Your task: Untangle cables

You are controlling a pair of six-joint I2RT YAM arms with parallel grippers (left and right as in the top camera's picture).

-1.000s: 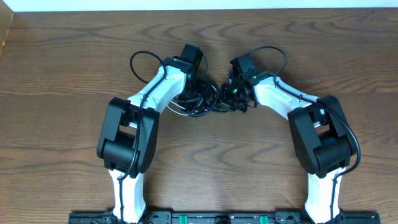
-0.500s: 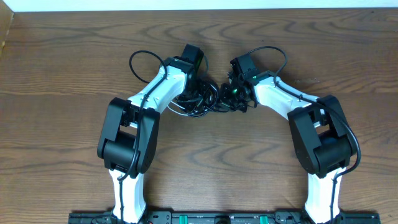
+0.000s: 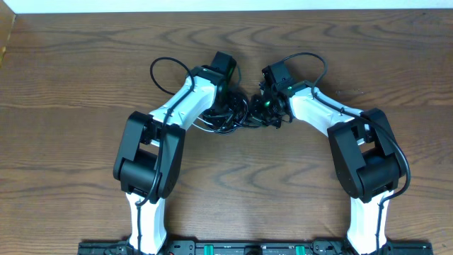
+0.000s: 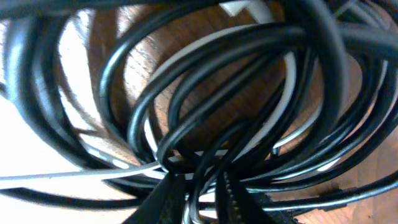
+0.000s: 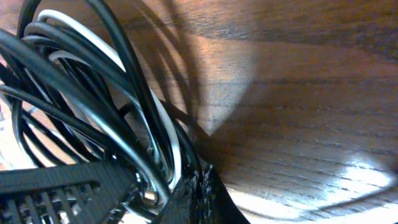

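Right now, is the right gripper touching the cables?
Touching. The right wrist view shows the right gripper shut on black and white strands of the cables.

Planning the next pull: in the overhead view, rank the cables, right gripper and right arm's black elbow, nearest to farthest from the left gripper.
1. The cables, centre, held by the left gripper.
2. The right gripper, just right of them.
3. The right elbow, far right.
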